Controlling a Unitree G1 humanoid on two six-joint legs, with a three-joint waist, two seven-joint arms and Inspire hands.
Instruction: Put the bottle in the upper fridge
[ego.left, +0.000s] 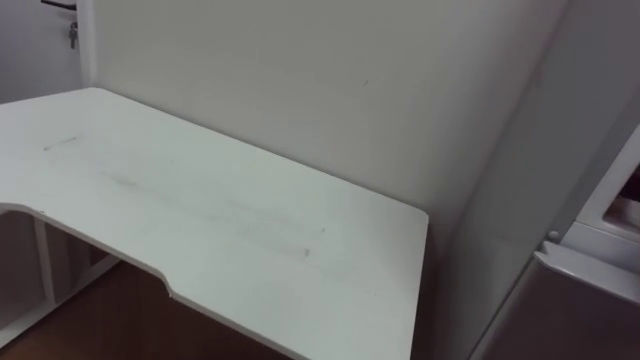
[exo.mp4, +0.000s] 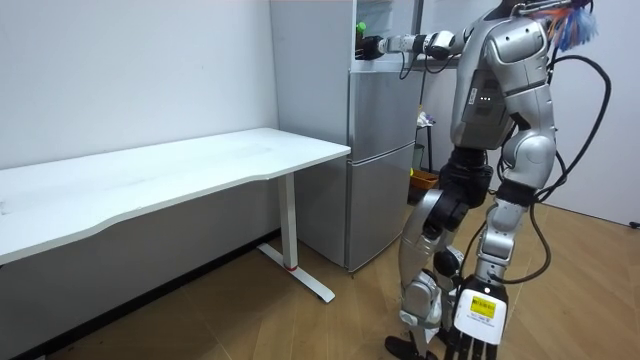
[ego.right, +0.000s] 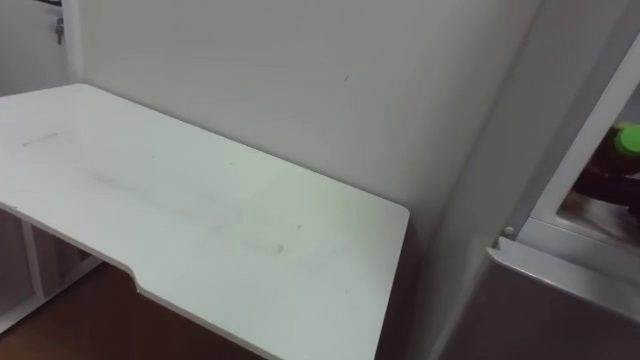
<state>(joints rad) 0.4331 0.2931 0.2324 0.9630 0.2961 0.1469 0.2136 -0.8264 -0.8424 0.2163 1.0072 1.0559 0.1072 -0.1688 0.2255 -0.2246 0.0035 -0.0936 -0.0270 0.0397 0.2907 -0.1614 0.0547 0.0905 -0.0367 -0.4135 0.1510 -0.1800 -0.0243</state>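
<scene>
Bottle is inside the open upper fridge, beside the open right hand; left hand hangs relaxed.

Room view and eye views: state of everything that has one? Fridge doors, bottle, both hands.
upper fridge: door open, inside exposed
lower fridge door: shut
bottle: green-capped, inside the upper fridge, not held in the right hand; whether it rests on a shelf cannot be told
right hand: reached into the upper fridge, open beside the bottle
left hand: down by the hip
</scene>
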